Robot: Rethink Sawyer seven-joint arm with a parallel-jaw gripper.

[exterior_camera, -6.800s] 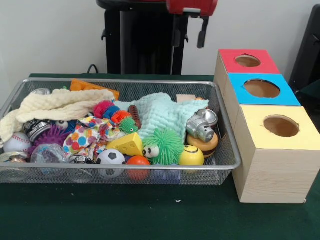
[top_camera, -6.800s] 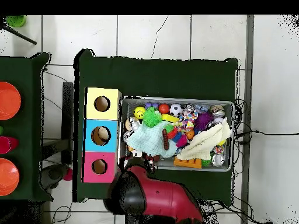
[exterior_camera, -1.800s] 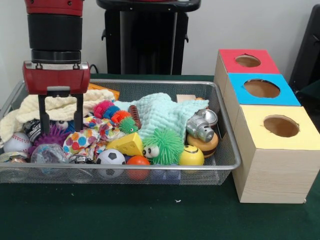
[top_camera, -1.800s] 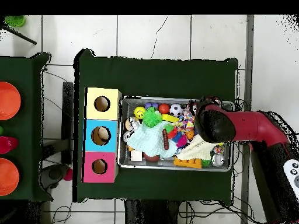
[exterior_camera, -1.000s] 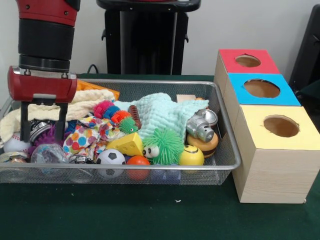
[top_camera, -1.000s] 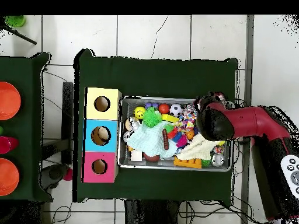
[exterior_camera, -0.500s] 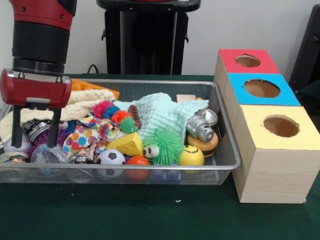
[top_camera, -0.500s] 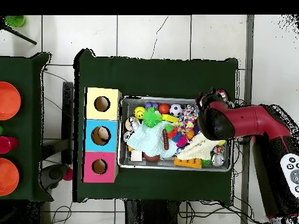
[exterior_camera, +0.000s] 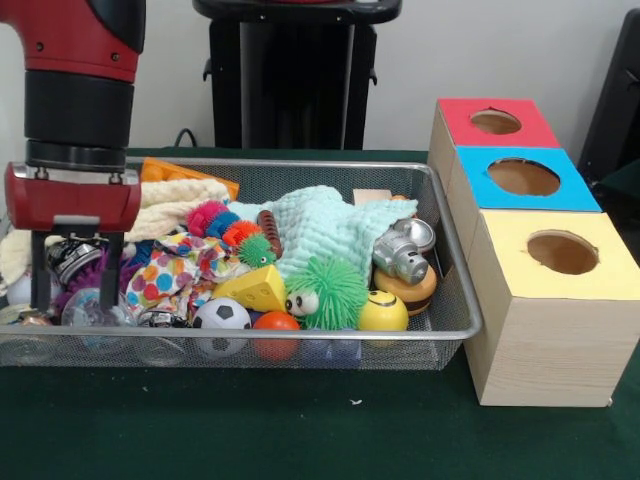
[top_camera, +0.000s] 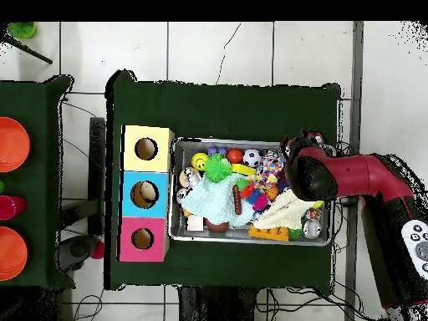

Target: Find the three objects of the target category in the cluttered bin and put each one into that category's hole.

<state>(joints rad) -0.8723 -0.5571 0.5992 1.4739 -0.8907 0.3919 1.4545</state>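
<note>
- The cluttered bin [exterior_camera: 455,325], a wire-mesh basket, sits on the green table left of three wooden boxes in the front view, packed with toys and cloths.
- One clear bottle [exterior_camera: 95,305] lies in the bin's near left corner, against the front mesh; other bottles cannot be picked out for sure.
- The gripper [exterior_camera: 72,295] hangs over that left end, its two dark fingers [exterior_camera: 110,272] spread wide just above the clutter, one left of the clear bottle, the other in front of it; nothing is gripped.
- The hole [exterior_camera: 523,177] of the blue-faced box lies in the middle of the row, between the red box [exterior_camera: 455,115] at the far end and the yellow box [exterior_camera: 610,270] nearest.
- Overhead, the red arm [top_camera: 355,180] reaches in from the right, covering the bin's right end.
</note>
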